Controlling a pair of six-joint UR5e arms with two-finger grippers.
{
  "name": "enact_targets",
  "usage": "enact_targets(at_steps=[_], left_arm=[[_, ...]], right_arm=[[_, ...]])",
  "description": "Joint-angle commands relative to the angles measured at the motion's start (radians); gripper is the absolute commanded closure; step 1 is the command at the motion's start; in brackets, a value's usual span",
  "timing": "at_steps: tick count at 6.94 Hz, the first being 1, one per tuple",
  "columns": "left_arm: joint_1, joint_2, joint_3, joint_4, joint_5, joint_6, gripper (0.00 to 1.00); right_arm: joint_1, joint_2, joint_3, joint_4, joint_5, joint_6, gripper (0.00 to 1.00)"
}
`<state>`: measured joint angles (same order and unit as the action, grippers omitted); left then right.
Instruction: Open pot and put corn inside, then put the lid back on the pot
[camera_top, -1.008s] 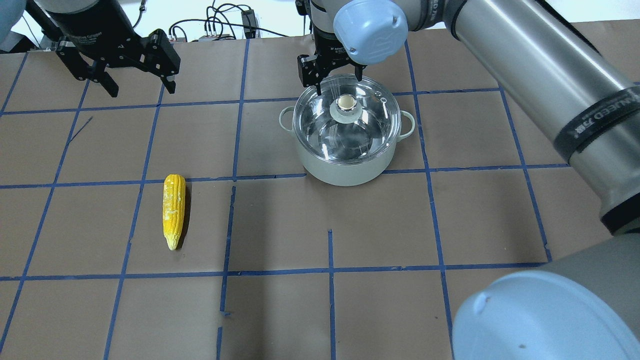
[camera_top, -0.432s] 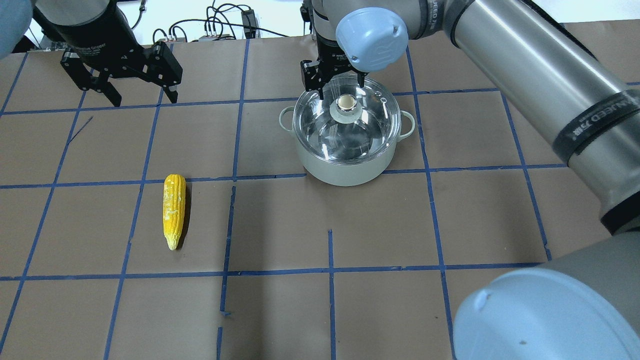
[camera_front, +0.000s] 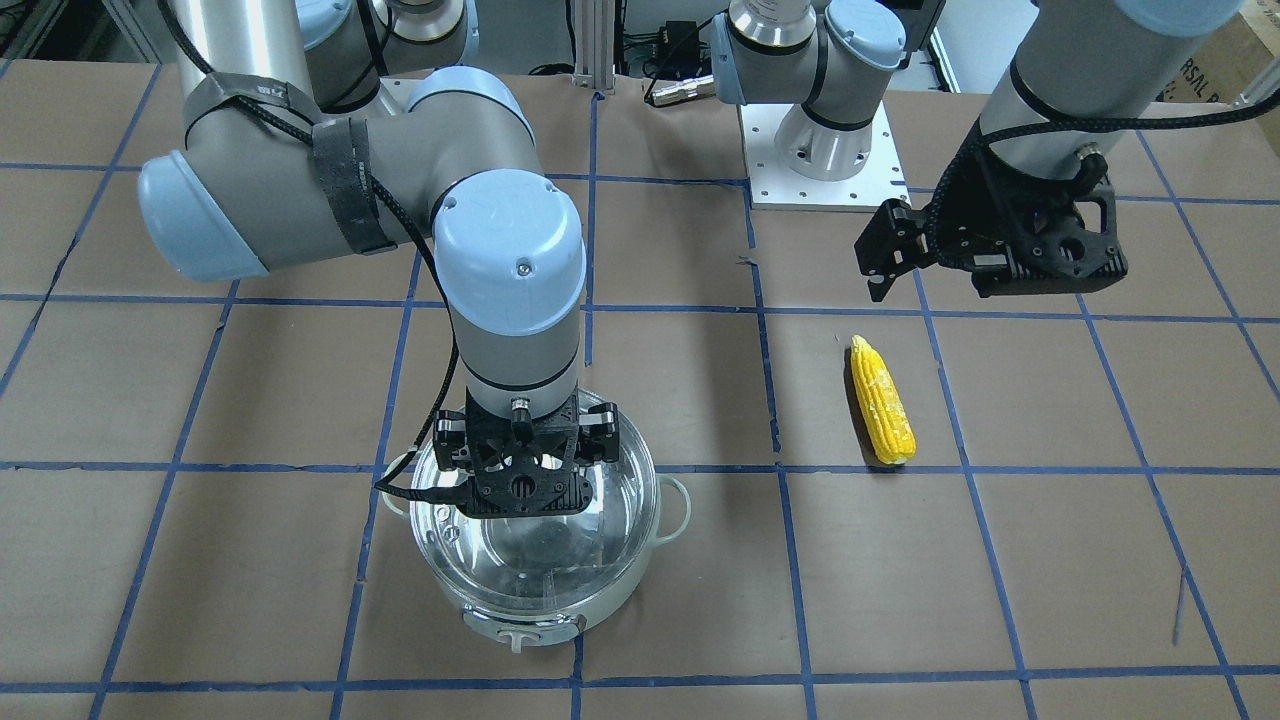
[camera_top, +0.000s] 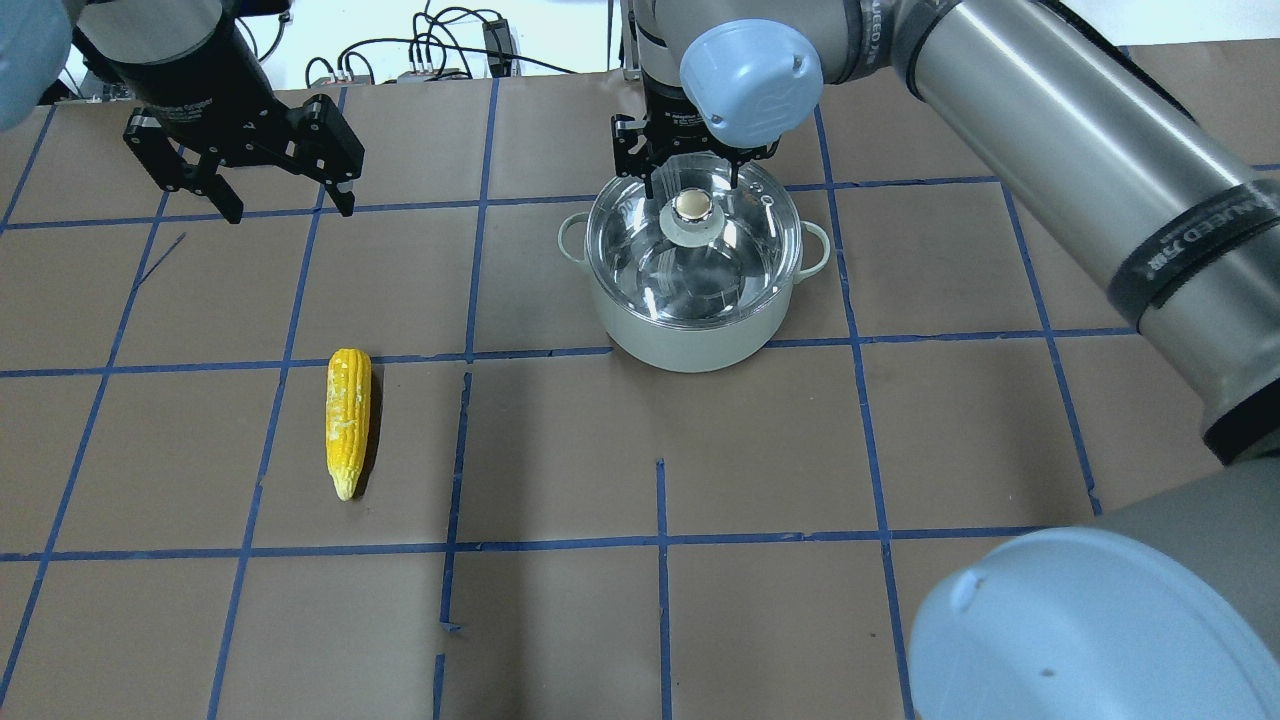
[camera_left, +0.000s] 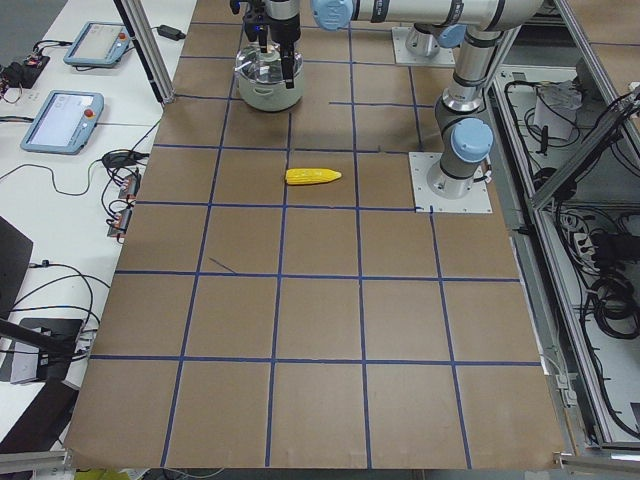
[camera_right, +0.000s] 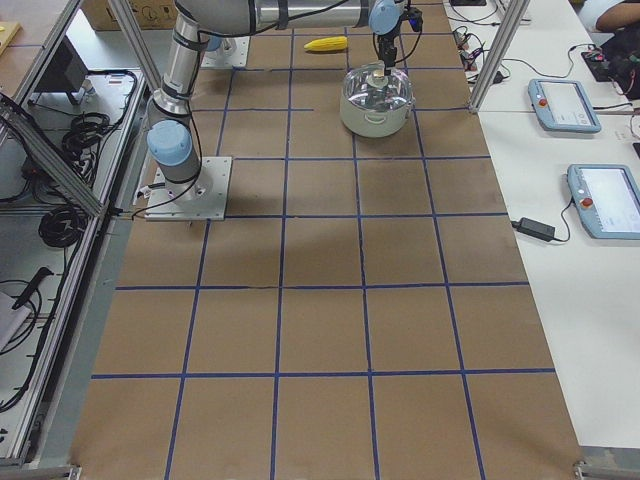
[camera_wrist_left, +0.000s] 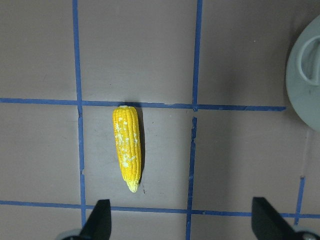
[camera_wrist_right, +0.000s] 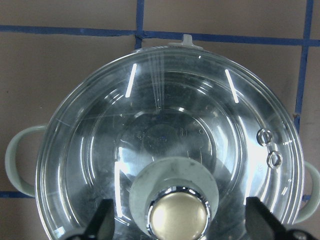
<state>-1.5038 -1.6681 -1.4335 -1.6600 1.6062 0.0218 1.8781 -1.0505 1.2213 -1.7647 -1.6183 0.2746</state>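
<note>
The right tool, released, hangs over the lid on the pot. Centre it on the knob, lower, clench firmly, lift straight. The corn lies on the surface at 8 o'clock from the pot.

Brown table gridded with blue tape; two teach pendants lie on a white side bench

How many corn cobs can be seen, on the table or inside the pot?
1. The corn lies flat on the table at the robot's left, apart from the pot. Through the clear lid, no cob shows inside it.
</note>
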Motion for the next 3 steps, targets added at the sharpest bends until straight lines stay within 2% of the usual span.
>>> enact_targets(at_steps=[1,3], left_arm=[[0.001,0.001,-0.002,0.002,0.0,0.0,0.0],[0.001,-0.001,0.004,0.002,0.001,0.0,0.0]], right_arm=[[-0.001,0.0,0.044,-0.001,0.002,0.041,0.09],[-0.001,0.0,0.044,-0.001,0.003,0.041,0.1]])
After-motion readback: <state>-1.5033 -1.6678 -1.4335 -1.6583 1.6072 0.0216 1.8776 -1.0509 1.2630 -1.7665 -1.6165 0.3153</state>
